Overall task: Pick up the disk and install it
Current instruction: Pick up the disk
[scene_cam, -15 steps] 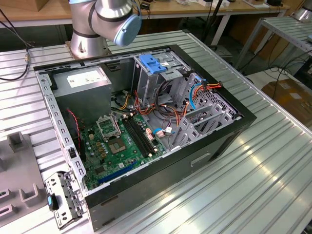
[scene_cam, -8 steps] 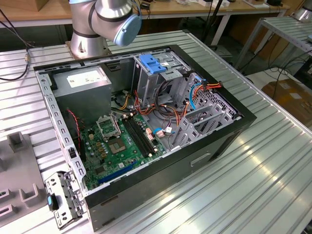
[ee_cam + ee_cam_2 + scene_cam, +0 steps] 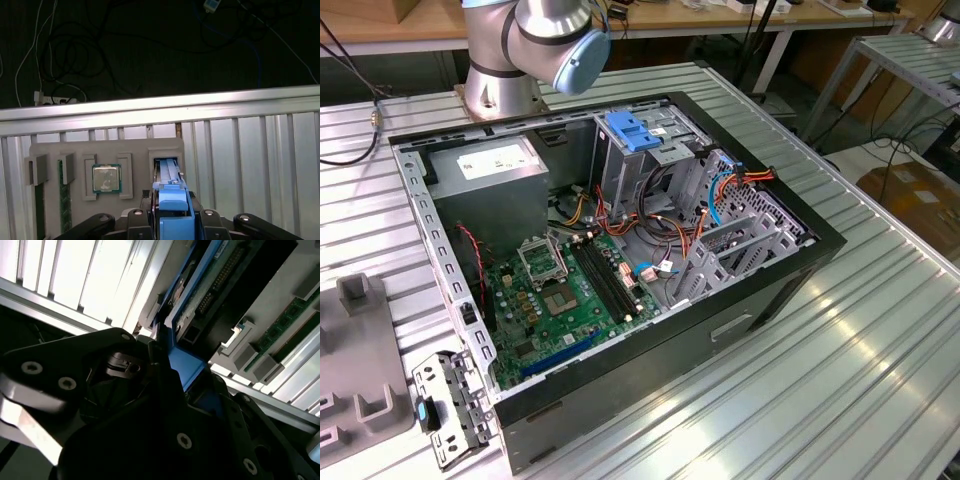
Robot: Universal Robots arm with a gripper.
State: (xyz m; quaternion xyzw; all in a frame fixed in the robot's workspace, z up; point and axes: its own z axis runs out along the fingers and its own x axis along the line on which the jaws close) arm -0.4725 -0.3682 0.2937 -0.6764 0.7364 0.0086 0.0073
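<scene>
where the disk is: the disk (image 3: 169, 172) stands on its thin edge in a slot of the grey tray (image 3: 135, 150). it is close beside a square chip (image 3: 106, 178) and green memory sticks (image 3: 62, 200) in the first wrist view.
tray: it lies on the ribbed metal table (image 3: 840, 400) at the exterior view's left, next to the open computer case (image 3: 740, 310).
gripper: the gripper (image 3: 173, 212) sits right over the slot. one black finger is on each side of the disk's blue rail, and no gap shows, so it looks closed on the disk.
lifted or not: not yet, i think, as the disk's far end is down in the slot.
disk edge: in the second wrist view the blue rail runs into the gripper, and the disk (image 3: 200, 295) shows a bare board and plug pins.
weight: likely heavy for its size, as it is a metal box.
bend: hard and stiff, so it should not flex.
slip: the smooth rails could slide in a loose hold.
breaks easy: yes, i think. bumps and knocks on the pins would hurt it.
best hold: the two flat sides by the rails, away from the pins and board.
case: a blue latch (image 3: 632, 130) sits by the metal bays at its far side.
</scene>
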